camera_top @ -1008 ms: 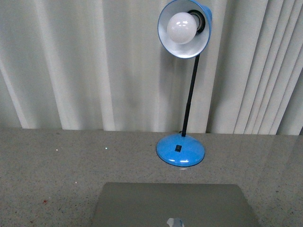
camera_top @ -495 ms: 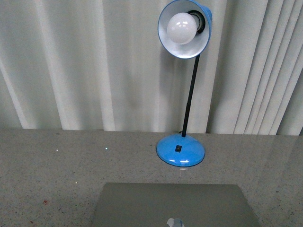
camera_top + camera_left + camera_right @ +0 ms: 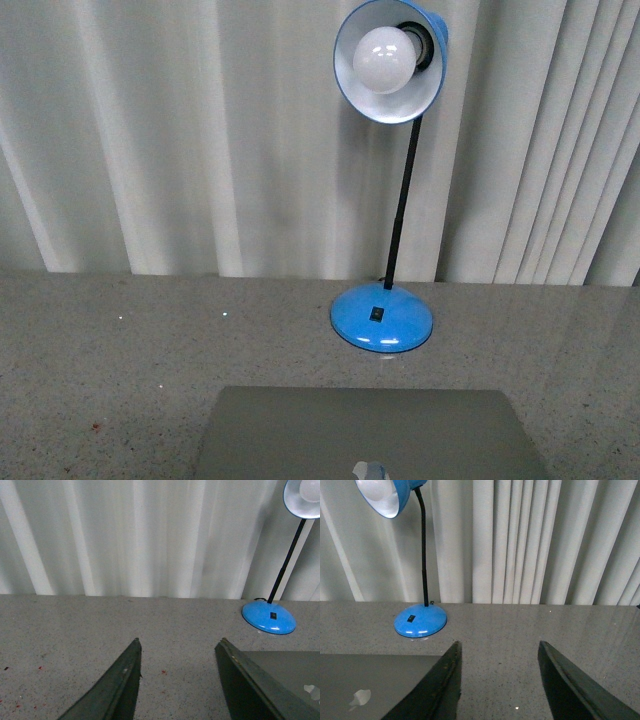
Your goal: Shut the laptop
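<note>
The laptop (image 3: 365, 432) lies shut and flat on the grey speckled table, its plain silver lid with a logo facing up, at the bottom centre of the front view. Its lid also shows in the left wrist view (image 3: 287, 672) and in the right wrist view (image 3: 367, 677). My left gripper (image 3: 177, 647) is open and empty, over bare table beside the laptop's left side. My right gripper (image 3: 499, 650) is open and empty, over bare table beside the laptop's right side. Neither gripper shows in the front view.
A blue desk lamp (image 3: 383, 318) with a round base, black stem and white bulb stands just behind the laptop. White pleated curtains (image 3: 150, 140) hang behind the table's far edge. Small red specks dot the table (image 3: 75, 640) near my left gripper.
</note>
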